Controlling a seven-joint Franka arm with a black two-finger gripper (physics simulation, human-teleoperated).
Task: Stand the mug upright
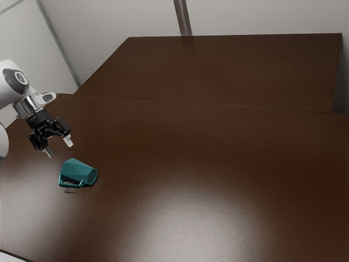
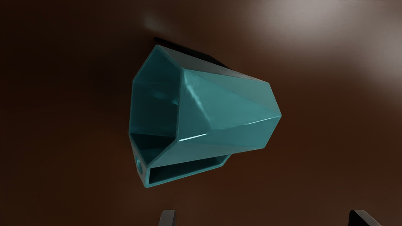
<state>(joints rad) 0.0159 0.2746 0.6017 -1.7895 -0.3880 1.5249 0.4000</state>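
Pale walls (image 1: 251, 16) stand at the back of this exterior view, a dark upright strip (image 1: 182, 19) running down between them, and in front spreads the broad brown table (image 1: 218, 153), a thin seam across its far part and a bright patch of glare nearer the camera. In from the exterior view's left comes the white arm (image 1: 16, 87), its black hand (image 1: 46, 131) angled down, and the 2 fingers (image 1: 68, 141) are spread, up in the air, touching nothing! And there's our mug (image 1: 77, 172), teal and many-sided, over on the exterior view's left part of the table, down on its side, just below the fingers and apart from them. Its narrow base points toward the exterior view's right, and the handle (image 1: 70, 186) sits low on the camera's side.

Over to the wrist view, and what a look at that mug! Its wide 6-sided mouth (image 2: 154, 110) gapes open, the dark inside on show, the body tapering away to the base. The handle is on the side nearer the fingers (image 2: 167, 218), with bare table between. Those 2 tips stand wide apart, nothing pinched, and a dark shadow (image 2: 191, 51) hugs the mug's far side.
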